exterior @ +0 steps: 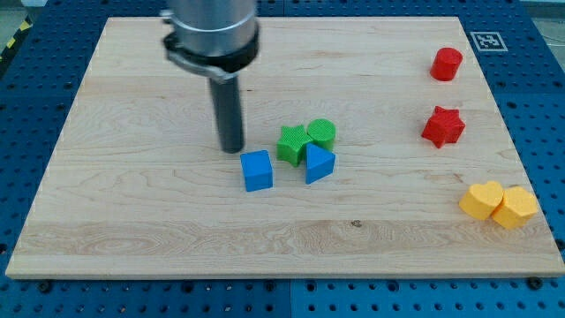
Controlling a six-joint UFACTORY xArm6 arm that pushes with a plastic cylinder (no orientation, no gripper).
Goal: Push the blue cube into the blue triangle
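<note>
The blue cube (257,170) lies near the middle of the wooden board (132,221). The blue triangle (319,164) lies a short way to its right, with a small gap between them. My tip (231,148) rests on the board just above and left of the blue cube, very close to its upper left corner; I cannot tell if it touches. The dark rod rises from there to the grey arm at the view's top.
A green star (292,143) and a green cylinder (322,133) sit right above the blue triangle, touching it. A red cylinder (447,64) and a red star (442,126) lie at the right. Two yellow blocks (499,204) lie at the lower right.
</note>
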